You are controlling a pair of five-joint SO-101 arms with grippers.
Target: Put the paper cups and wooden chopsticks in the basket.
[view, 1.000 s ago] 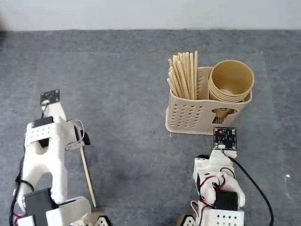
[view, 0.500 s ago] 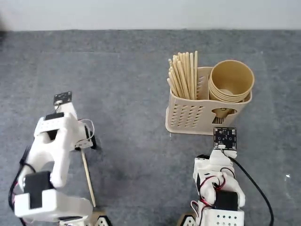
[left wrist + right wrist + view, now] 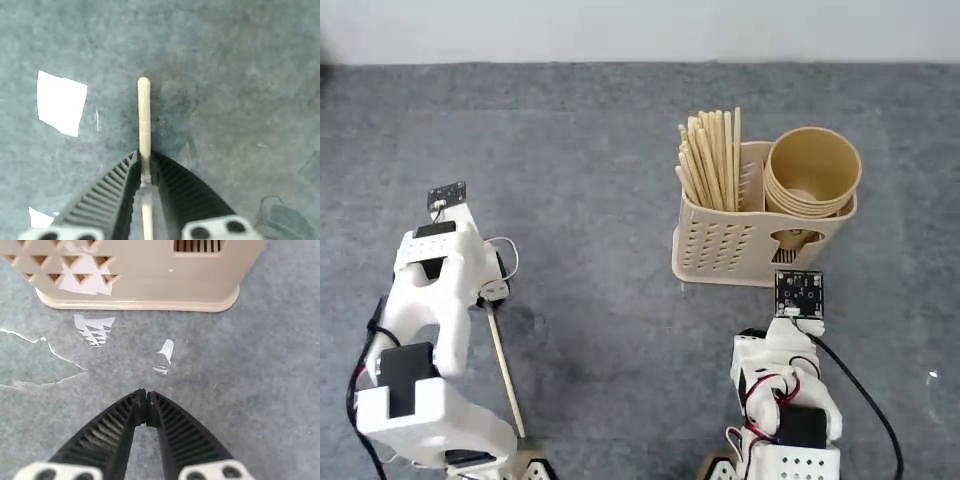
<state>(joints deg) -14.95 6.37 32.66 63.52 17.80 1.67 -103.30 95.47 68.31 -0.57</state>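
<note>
Left gripper, lower left, clamps a chopstick; wide grey mat separates it from the basket, upper right; right gripper, tips together, sits near the basket's lower edge

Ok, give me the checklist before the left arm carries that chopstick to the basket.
1. Left hand shut on the wooden chopstick: ok.
2. Grip near the chopstick's middle: not ok, it is pinched near one end.
3. Chopstick lifted off the table: not yet.
4. Basket upright, with the chopstick bundle in one compartment and the paper cups in the other: ok.
5. Right hand shut, empty, short of the basket: ok.
</note>
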